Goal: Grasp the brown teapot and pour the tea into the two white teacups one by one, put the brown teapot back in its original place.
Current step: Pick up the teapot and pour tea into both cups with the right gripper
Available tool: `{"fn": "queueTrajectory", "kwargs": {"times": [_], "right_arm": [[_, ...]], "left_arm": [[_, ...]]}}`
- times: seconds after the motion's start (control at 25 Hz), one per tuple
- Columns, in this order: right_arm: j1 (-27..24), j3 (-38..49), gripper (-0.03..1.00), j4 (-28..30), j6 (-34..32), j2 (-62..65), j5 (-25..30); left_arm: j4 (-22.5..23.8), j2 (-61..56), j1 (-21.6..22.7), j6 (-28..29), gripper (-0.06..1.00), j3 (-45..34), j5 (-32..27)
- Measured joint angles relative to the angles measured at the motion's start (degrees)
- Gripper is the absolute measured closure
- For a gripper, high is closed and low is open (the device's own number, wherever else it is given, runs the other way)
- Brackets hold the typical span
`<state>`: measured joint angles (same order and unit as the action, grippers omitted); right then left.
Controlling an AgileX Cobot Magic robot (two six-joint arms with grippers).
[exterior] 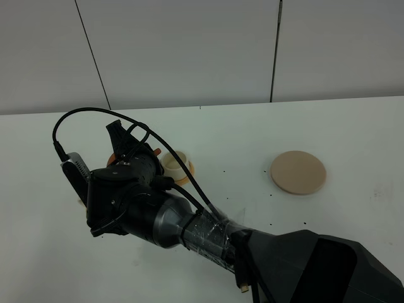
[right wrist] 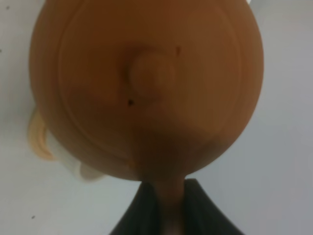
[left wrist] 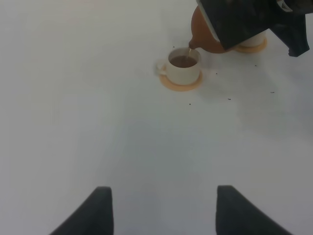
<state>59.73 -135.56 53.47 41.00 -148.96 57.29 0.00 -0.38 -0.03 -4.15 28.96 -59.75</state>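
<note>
In the left wrist view the brown teapot (left wrist: pixel 203 36) is tilted, its spout over a white teacup (left wrist: pixel 184 68) on an orange saucer (left wrist: pixel 181 86). A thin stream of tea (left wrist: pixel 189 52) runs into this cup, which holds dark tea. The second white teacup (left wrist: pixel 253 43) (exterior: pixel 175 165) stands just behind the teapot. My right gripper (right wrist: pixel 166 198) (exterior: pixel 128 149) is shut on the teapot's handle; the lid (right wrist: pixel 149 78) fills the right wrist view. My left gripper (left wrist: pixel 164 215) is open and empty, well short of the cup. In the high view the right arm hides the teapot and the filling cup.
The round beige coaster (exterior: pixel 298 172) lies bare on the white table (exterior: pixel 353 126), to the right of the cups. The right arm (exterior: pixel 189 227) reaches diagonally across the table from the lower right. Small dark specks dot the table around the cups.
</note>
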Motion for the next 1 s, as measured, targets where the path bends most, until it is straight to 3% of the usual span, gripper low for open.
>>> {"fn": "queueTrajectory", "kwargs": {"times": [1.0], "right_arm": [[0.0,0.0,0.88,0.2,0.0,0.0,-0.1]], "left_arm": [[0.0,0.0,0.0,0.1,0.41,0.0,0.0]]}}
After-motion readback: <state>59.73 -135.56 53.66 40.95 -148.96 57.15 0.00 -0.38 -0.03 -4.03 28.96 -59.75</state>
